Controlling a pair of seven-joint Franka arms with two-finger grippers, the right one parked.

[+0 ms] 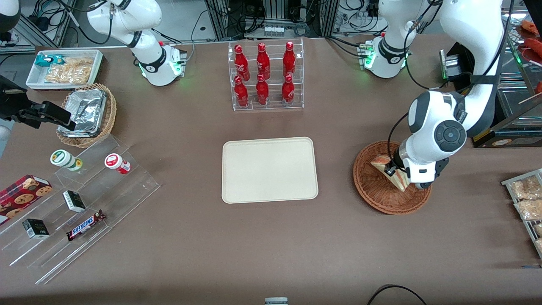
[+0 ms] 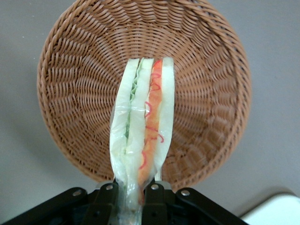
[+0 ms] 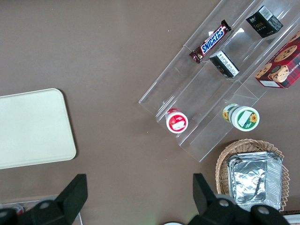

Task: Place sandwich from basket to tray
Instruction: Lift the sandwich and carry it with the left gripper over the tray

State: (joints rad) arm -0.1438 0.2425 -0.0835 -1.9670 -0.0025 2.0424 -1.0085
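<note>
Sandwich (image 2: pixel 143 126) is clamped in the hand (image 2: pixel 133 194), lifted clear above the basket (image 2: pixel 70 93). Pickup looks done; carry to the tray (image 1: pixel 269 169) and release remain.

A high front camera looks steeply down over the whole brown table (image 1: pixel 271 245) toward both robot bases, from some way off. At the picture's centre lies the tray (image 1: pixel 269 169); the basket (image 1: pixel 372 190) sits at about three o'clock from it.

The left wrist camera sits close above the gripper (image 2: pixel 136 194), closed on the sandwich (image 2: pixel 143 136), looking down into the basket (image 2: pixel 211 70); it shares these with the front view.

The right wrist camera looks straight down, fairly high. It shares the tray (image 3: pixel 33 129) with the front view.
</note>
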